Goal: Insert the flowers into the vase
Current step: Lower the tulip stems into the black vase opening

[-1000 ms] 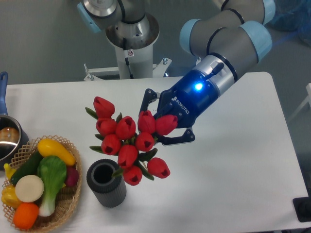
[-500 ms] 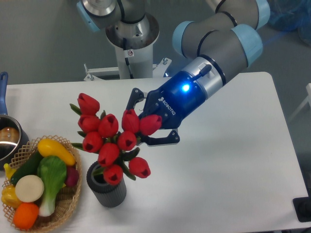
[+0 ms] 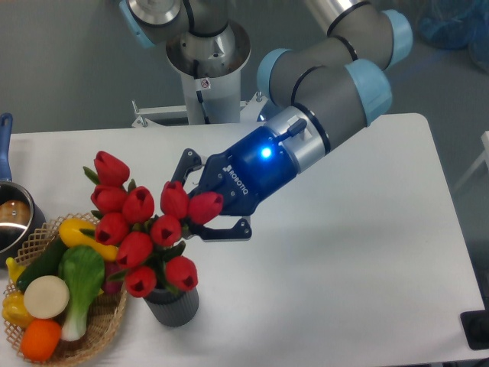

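Observation:
The flowers (image 3: pixel 137 222), a bunch of red tulips with green leaves, hang tilted in the air at the left of the table. My gripper (image 3: pixel 200 205) is shut on their stems, its fingers half hidden behind two blooms. The lowest blooms sit directly over the mouth of the vase (image 3: pixel 174 304), a dark grey ribbed cylinder standing upright near the front edge. The vase opening is covered by the blooms, so I cannot tell whether the stems are inside it.
A wicker basket (image 3: pixel 107 325) holding toy vegetables and fruits stands just left of the vase, touching distance from the tulips. A metal pot (image 3: pixel 11 218) with a blue handle sits at the far left edge. The robot's base column (image 3: pixel 206 69) rises behind the table.
The gripper has carried the flowers leftward. The bunch was to the right of the vase a second ago and now covers its mouth and overlaps the basket.

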Tool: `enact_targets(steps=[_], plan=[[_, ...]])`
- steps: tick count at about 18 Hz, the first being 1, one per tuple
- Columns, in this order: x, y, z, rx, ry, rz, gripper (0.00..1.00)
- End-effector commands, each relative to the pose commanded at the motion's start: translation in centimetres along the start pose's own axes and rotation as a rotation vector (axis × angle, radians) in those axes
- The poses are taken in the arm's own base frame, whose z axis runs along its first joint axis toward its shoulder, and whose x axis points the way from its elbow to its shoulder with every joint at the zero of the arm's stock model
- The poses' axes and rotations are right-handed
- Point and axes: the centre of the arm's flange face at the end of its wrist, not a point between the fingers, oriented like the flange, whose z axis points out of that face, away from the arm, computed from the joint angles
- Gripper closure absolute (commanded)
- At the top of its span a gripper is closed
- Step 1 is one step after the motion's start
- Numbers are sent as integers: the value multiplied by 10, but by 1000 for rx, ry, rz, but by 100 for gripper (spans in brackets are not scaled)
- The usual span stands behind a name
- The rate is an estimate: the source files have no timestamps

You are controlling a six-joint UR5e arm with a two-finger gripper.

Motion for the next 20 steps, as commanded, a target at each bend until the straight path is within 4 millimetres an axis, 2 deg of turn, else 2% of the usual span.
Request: enact_targets(steps=[10, 13, 15, 20], plan=[[-6, 22, 9, -15, 7, -6, 90], [-8, 37, 12, -22, 9, -22, 90], [-4, 44, 21, -27, 25, -7, 90], [-2, 69, 24, -34, 31, 10, 88]])
